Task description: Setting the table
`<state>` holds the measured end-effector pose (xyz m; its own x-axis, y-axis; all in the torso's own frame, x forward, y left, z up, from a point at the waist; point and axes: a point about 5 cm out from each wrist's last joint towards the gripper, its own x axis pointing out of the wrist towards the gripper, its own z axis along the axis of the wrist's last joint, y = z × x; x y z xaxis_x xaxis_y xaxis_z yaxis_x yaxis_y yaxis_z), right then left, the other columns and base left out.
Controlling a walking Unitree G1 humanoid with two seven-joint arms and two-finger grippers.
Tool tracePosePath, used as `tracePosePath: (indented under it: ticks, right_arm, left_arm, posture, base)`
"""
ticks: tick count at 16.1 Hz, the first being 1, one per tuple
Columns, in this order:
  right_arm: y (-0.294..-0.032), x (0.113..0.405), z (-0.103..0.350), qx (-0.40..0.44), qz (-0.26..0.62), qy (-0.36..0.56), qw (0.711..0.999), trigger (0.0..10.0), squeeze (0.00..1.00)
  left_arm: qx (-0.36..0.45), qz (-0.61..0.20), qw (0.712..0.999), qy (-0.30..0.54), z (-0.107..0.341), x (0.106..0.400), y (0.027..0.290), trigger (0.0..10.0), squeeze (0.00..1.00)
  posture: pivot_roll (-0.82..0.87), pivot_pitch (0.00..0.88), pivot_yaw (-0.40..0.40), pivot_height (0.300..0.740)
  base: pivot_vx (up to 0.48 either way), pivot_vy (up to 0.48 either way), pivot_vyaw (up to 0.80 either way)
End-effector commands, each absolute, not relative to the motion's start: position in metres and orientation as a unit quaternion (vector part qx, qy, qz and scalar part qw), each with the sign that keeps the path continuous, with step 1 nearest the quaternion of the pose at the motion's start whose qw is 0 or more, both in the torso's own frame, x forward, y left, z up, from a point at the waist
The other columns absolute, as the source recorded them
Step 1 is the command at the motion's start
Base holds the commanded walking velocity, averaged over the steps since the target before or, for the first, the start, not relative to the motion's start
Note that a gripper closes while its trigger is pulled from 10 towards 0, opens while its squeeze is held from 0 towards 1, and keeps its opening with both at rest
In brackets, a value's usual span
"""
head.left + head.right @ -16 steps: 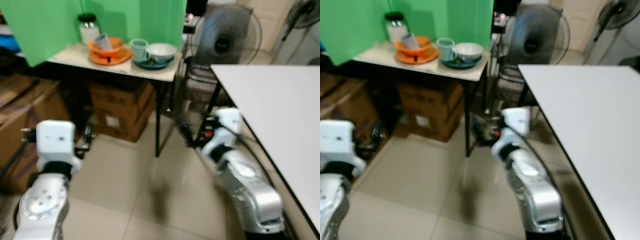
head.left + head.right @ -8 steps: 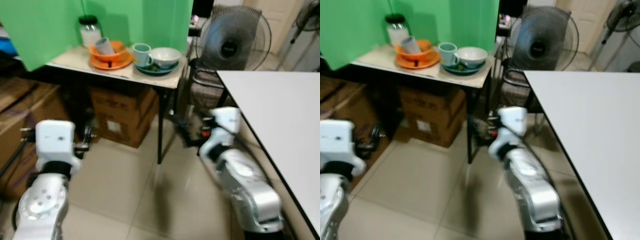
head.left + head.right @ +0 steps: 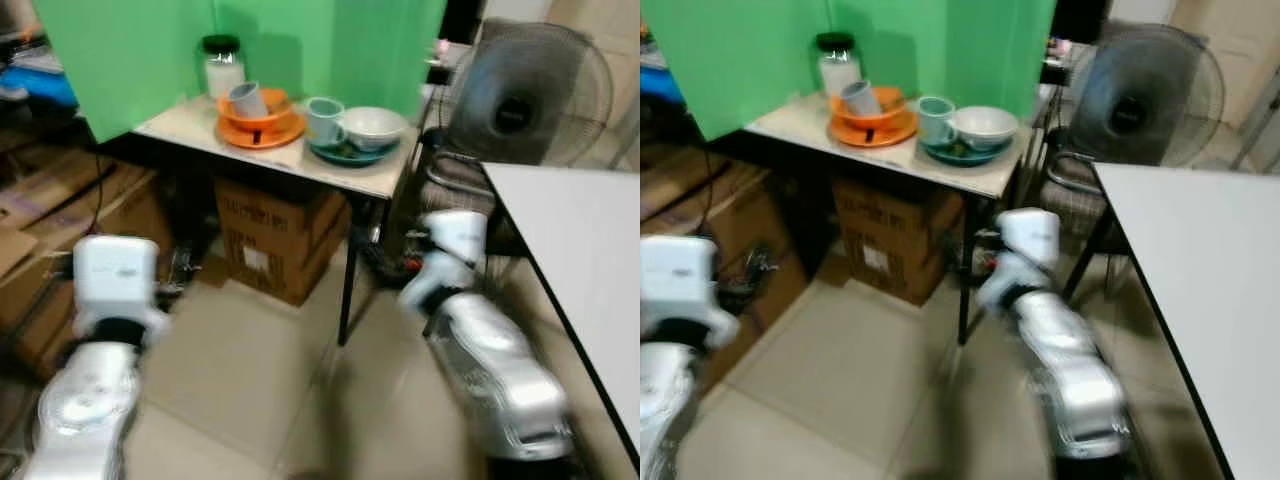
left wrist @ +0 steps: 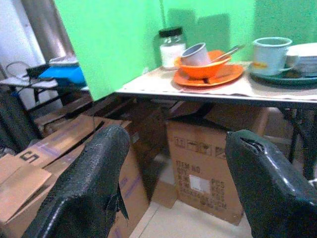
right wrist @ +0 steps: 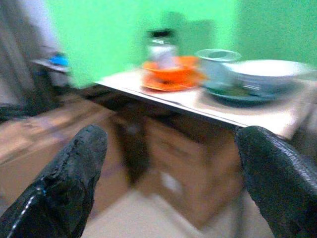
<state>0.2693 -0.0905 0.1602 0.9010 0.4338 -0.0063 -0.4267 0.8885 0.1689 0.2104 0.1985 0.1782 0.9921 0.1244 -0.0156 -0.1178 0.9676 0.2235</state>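
- Left gripper (image 4: 173,183) is held low, fingers spread wide and holding nothing; cardboard boxes (image 4: 208,173) lie straight ahead beneath the side table (image 3: 200,125).
- Up on that table, well ahead of both grippers: a jar (image 3: 222,65), an orange bowl (image 3: 262,108) on an orange plate (image 3: 275,135) with a grey cup (image 3: 243,98) tilted inside, then a pale mug (image 3: 324,118) and white bowl (image 3: 373,126) on a green plate (image 3: 345,153).
- Right gripper (image 5: 173,183) is also wide apart and empty, the view blurred.
- White table (image 3: 590,250) lies to its right.
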Motion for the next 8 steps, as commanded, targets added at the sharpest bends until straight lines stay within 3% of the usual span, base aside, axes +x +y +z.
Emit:
tracePosePath:
  ticks: [1, 8]
  right_arm:
    - [-0.1052, 0.2716, 0.1603, 0.075, 0.195, 0.016, 0.978, 10.0, 0.00]
    - [-0.1059, 0.2743, 0.1605, 0.073, 0.191, 0.014, 0.979, 10.0, 0.00]
  left_arm:
    - [0.107, 0.043, 0.993, 0.008, 0.1803, 0.2134, 0.1910, 10.0, 0.00]
    - [0.109, 0.036, 0.993, 0.005, 0.1806, 0.2169, 0.1899, 10.0, 0.00]
  posture:
    - [-0.05, 0.000, 0.005, 0.740]
    - [-0.05, 0.000, 0.004, 0.740]
  base:
    - [0.364, 0.000, 0.00]
    - [0.361, 0.000, 0.00]
